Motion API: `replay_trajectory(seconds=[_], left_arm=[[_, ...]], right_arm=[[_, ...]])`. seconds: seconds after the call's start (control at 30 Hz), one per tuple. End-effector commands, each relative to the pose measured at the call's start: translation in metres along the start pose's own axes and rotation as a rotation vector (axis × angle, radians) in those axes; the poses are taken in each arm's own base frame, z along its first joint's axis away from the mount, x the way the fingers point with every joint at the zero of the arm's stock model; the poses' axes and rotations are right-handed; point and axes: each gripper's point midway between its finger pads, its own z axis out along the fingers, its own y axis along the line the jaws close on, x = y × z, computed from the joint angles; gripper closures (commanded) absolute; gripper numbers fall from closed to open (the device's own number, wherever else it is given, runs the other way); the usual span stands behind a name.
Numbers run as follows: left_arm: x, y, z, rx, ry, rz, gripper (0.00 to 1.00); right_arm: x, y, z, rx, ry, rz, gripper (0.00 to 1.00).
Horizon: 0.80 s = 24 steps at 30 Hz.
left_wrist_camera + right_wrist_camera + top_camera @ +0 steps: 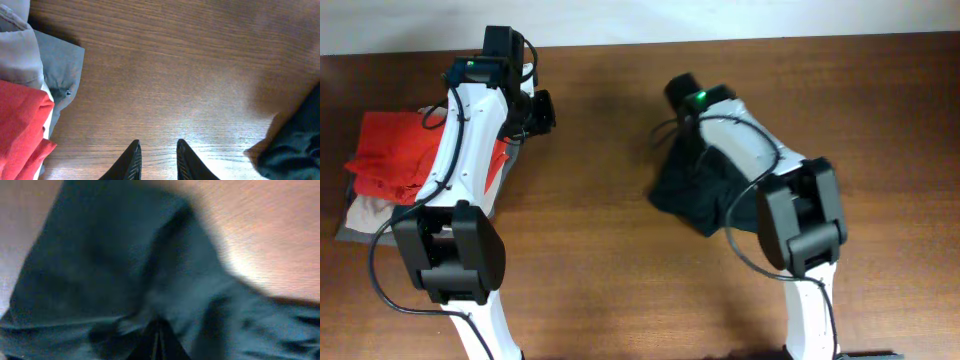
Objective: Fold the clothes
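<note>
- Right up against the right wrist lens is the black garment (100, 280), a blurred dark fold filling most of that view. The right gripper (156, 341) is closed tight at the bottom edge, and the cloth gathers into its tips, so I take it to be pinching the fabric
- From above, the garment is a crumpled heap on the table (620, 250), right of centre and largely tucked under the right arm (750, 150); I can make out no sleeve, hem or logo
- The left gripper (157, 150) hangs over bare wood, its fingers a narrow gap apart with nothing between them; the garment's edge lies off to one side of it
- A red garment (390, 150) lies over a grey one (60, 65) and a beige one (360, 212) at the table's left end, just beside the left arm (470, 120)
- My worry is that one small pinch on a bunched heap will drag the whole bundle along instead of spreading it, or the thin fold will slip free
- The left arm, working so near the pile, could catch the red cloth and pull it askew
</note>
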Motion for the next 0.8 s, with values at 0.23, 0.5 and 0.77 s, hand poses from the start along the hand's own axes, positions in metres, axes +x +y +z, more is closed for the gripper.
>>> replay_trajectory(seconds=[0.23,0.5,0.77], left_arm=[[-0.001,-0.033,0.003,0.172,0.001,0.183,0.69],[0.039,-0.145,-0.017,0.833,0.006,0.619,0.71],[0.1,-0.202,0.036,0.918,0.217,0.67,1.0]], right_arm=[[-0.01,0.005,-0.053,-0.163,-0.048,0.002,0.96],[0.014,0.025,-0.039,-0.297,0.069,0.113,0.95],[0.025,0.026,-0.033,-0.361,0.147,0.244,0.96]])
